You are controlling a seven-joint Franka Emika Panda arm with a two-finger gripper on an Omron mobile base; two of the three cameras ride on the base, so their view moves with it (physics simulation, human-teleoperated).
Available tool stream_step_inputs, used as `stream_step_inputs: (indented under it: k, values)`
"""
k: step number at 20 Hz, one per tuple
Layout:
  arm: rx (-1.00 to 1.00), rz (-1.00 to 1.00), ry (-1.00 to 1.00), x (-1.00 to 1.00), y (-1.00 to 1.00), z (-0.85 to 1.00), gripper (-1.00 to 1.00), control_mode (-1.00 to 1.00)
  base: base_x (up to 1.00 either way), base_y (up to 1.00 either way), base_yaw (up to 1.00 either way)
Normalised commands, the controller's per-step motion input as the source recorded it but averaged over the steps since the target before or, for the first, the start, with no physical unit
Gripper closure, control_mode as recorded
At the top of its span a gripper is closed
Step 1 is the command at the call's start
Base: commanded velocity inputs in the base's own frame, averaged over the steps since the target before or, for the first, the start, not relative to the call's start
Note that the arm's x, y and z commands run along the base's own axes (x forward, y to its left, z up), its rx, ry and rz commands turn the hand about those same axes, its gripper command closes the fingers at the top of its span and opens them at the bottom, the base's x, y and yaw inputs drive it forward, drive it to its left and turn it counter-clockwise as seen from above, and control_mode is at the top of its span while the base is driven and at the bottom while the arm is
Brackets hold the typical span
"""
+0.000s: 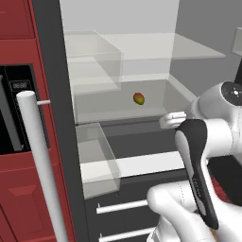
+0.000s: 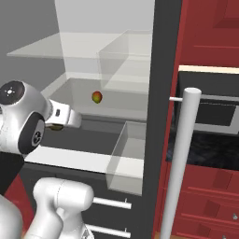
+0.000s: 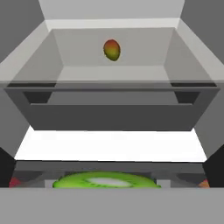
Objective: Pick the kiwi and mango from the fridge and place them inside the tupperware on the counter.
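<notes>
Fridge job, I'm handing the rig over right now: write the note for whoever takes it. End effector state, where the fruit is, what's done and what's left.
End effector: at the fridge opening with the kiwi right at its fingertips, green face toward the hand camera. Looks gripped, but the fingers are hidden, so confirm before pulling back.
Mango: at the back of the fridge, on the see-through shelf, untouched.
Tupperware and counter: off camera just now.
Done: fridge open, kiwi reached.
Left: carry the kiwi out to the tupperware, return for the mango, place it there too.
</notes>
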Motion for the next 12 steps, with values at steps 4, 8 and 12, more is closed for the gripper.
stream_step_inputs:
  k: [4, 8, 12]
  values:
    - [0.00, 0.01, 0.08, -0.85, 0.00, -0.26, 1.00, -1.00, 0.00, 0.00, 0.00]
    - [0.00, 0.00, 0.00, 0.00, 0.00, 0.00, 1.00, 1.00, -0.99, 0.00, 0.00]
    - [0.00, 0.00, 0.00, 0.00, 0.00, 0.00, 1.00, 1.00, -0.95, 0.00, 0.00]
